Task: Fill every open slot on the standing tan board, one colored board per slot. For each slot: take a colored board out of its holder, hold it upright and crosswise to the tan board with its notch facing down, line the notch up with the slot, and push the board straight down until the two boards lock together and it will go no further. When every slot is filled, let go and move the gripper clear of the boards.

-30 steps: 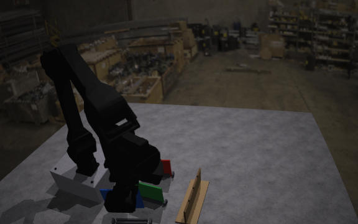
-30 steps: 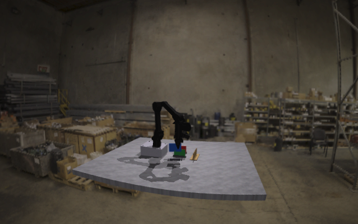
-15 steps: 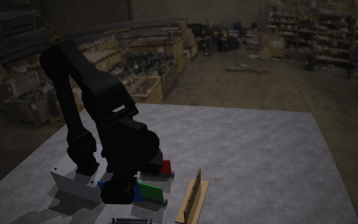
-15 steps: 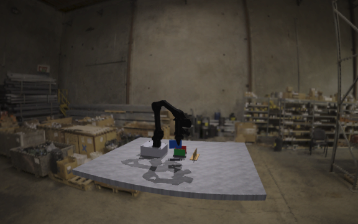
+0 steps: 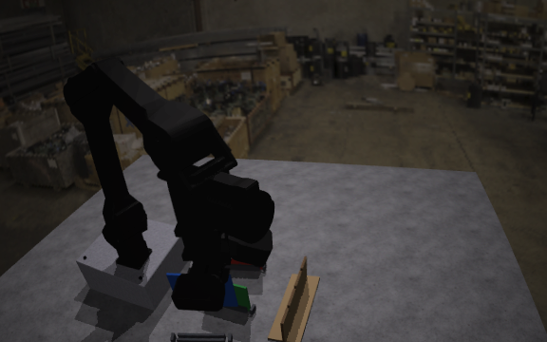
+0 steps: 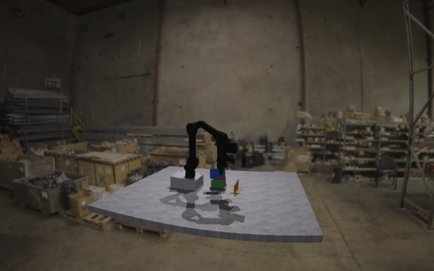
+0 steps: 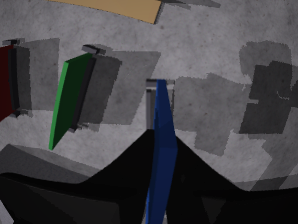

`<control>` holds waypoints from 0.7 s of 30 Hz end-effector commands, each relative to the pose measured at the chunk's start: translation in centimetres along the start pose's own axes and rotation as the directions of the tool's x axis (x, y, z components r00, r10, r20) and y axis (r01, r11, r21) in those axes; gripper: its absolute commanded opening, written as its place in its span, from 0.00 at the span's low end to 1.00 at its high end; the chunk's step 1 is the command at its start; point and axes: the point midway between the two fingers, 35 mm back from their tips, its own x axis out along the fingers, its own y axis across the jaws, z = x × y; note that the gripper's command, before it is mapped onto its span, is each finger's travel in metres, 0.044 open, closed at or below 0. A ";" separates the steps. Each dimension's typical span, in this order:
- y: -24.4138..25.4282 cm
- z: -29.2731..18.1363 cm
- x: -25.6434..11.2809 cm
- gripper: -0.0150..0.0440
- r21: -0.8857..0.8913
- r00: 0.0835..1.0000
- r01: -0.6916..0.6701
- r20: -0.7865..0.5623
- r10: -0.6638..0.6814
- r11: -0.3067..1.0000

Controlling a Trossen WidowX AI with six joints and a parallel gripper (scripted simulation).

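The pincer (image 5: 201, 306) (image 6: 221, 174) (image 7: 157, 137) is clamped on the blue board (image 5: 231, 292) (image 6: 217, 173) (image 7: 165, 145); the board sits between its fingers (green board (image 5: 242, 296) (image 6: 218, 184) (image 7: 71, 95) apart).

Robot arm (image 5: 182, 138) (image 6: 211, 129): matte black throughout, built of thick, faceted links joined at bulky, rounded joints. The upper link is a long, straight, slender column; the next is broader, with angular edges and a small opening near its far end. Gripper (image 7: 157, 137): black, with fingers that widen from narrow tips into broad, sloping shoulders. Base block (image 5: 111, 285) (image 6: 184, 184): pale grey, box-shaped, with small dark round spots near its top corners.
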 end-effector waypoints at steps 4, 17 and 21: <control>0.1 1.8 -0.2 0.25 0.039 1.000 0.003 -0.002 -0.003 0.999; 0.6 5.0 -0.3 0.25 0.100 1.000 0.002 0.000 -0.002 0.995; 0.8 5.9 -0.3 0.25 0.119 1.000 0.002 0.001 -0.002 0.993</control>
